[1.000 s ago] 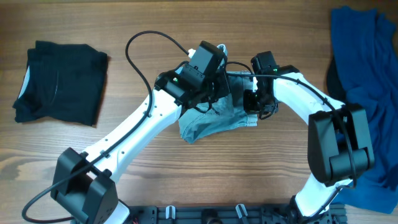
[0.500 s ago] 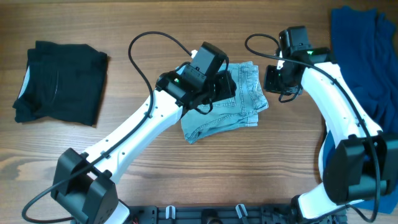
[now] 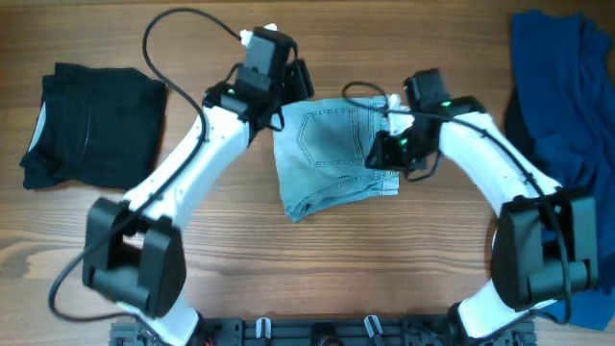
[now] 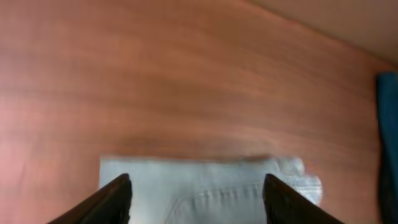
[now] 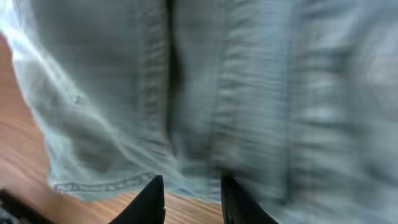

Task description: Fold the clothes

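Overhead, denim shorts [image 3: 332, 154]: I see the pale blue pair folded into a rough rectangle near the middle of the wooden table [image 3: 192, 250]; a patch pocket faces up; the lower edge is uneven, with a hem curling out at the lower left.
Overhead, left gripper [image 3: 296, 85]: it sits at the far left corner of the shorts, its arm reaching in from the near left; from above I cannot read how its jaws stand.
Overhead, right gripper [image 3: 382, 154]: it is over the right edge of the shorts, about halfway down that side; the arm bends in from the right.
Overhead, black garment [image 3: 91, 125]: folded and flat at the left of the table; well apart from the shorts.
Overhead, deep-blue garment [image 3: 557, 96]: a loose, unfolded heap along the right edge, running down past the base of the right arm.
Left wrist, fingers [image 4: 115, 202]: the two dark tips stand wide apart, holding nothing; the top edge of the pale denim lies in the space between them, with stitching showing; bare wood fills the rest of my view; a sliver of deep blue shows at the right edge.
Right wrist, fingers [image 5: 149, 199]: the two tips stand apart with a narrow gap; blurred denim fills nearly the whole view, a dark seam running down toward the gap; a strip of wood shows at the lower left; the blur keeps me from saying whether the tips touch the cloth.
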`<action>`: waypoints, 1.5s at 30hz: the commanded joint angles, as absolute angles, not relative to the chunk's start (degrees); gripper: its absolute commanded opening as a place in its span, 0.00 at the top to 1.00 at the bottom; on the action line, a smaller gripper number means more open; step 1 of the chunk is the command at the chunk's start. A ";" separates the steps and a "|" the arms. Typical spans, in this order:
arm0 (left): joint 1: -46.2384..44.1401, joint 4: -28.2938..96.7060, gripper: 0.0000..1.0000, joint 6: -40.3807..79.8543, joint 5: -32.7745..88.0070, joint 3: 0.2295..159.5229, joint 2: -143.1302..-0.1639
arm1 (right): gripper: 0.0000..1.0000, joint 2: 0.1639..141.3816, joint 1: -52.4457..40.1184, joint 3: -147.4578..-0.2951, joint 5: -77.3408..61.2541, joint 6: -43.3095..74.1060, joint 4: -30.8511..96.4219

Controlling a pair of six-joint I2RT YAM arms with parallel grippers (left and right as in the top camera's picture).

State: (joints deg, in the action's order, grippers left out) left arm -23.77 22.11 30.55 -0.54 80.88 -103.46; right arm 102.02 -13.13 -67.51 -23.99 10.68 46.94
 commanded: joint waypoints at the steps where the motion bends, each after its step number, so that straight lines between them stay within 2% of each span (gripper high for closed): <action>1: -20.75 16.69 0.26 23.70 2.11 81.60 -108.47 | 0.70 102.94 -15.99 -64.07 -26.85 15.42 43.05; 2: -20.43 15.92 0.25 23.16 2.11 81.60 -109.75 | 0.70 102.94 -16.80 -63.05 -26.83 16.16 42.17; 4: -20.38 14.96 0.16 22.65 2.11 81.60 -112.97 | 0.70 102.98 -18.13 -61.58 -26.61 17.19 41.47; 10: -20.38 20.51 0.14 22.68 2.09 81.60 -120.53 | 0.69 102.98 -18.96 -58.33 -22.06 21.19 41.30; 12: -20.38 24.53 0.10 22.68 1.85 81.60 -120.99 | 0.69 102.98 -18.94 -58.00 -19.00 21.19 41.45; 13: -20.38 26.63 0.11 22.68 1.85 81.60 -120.99 | 0.69 102.98 -18.87 -58.00 -17.39 21.23 41.60; 16: -20.38 35.68 0.28 22.70 1.41 81.60 -120.99 | 0.68 102.98 -17.91 -58.00 -10.50 23.70 42.00; 18: -20.40 42.76 0.32 22.98 1.52 81.60 -120.99 | 0.66 102.98 -16.75 -58.00 -6.31 24.16 41.54; 21: -20.49 56.25 0.32 22.96 5.30 81.60 -120.99 | 0.64 102.98 -13.41 -58.00 -0.97 23.07 38.70; 23: -20.49 63.81 0.32 22.92 12.71 81.60 -120.99 | 0.64 102.98 -9.89 -58.17 0.16 19.35 33.58; 27: -20.49 69.41 0.30 22.63 21.23 81.60 -120.77 | 0.59 102.50 -7.46 -61.58 -1.34 17.96 35.09; 33: -17.56 67.77 0.26 19.46 19.14 84.53 -113.51 | 0.57 95.61 -7.49 -65.73 -1.34 18.22 43.66; 34: -16.62 65.28 0.21 19.46 19.00 85.62 -111.96 | 0.56 93.89 -7.49 -65.73 -1.56 18.22 44.27; 35: -15.44 60.23 0.00 19.49 19.07 86.24 -110.15 | 0.55 92.38 -7.49 -65.73 -1.98 18.17 44.91; 40: -14.41 44.82 0.00 13.85 30.83 86.21 -110.56 | 0.53 91.29 -7.49 -65.67 -2.07 18.20 47.55; 45: -14.50 43.18 0.00 13.65 36.25 86.21 -116.11 | 0.52 91.29 -7.49 -65.67 -3.92 18.59 47.64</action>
State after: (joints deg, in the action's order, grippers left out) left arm -14.35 43.64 15.79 30.46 85.91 -111.61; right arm 91.77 -7.40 -64.99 -2.76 18.79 47.57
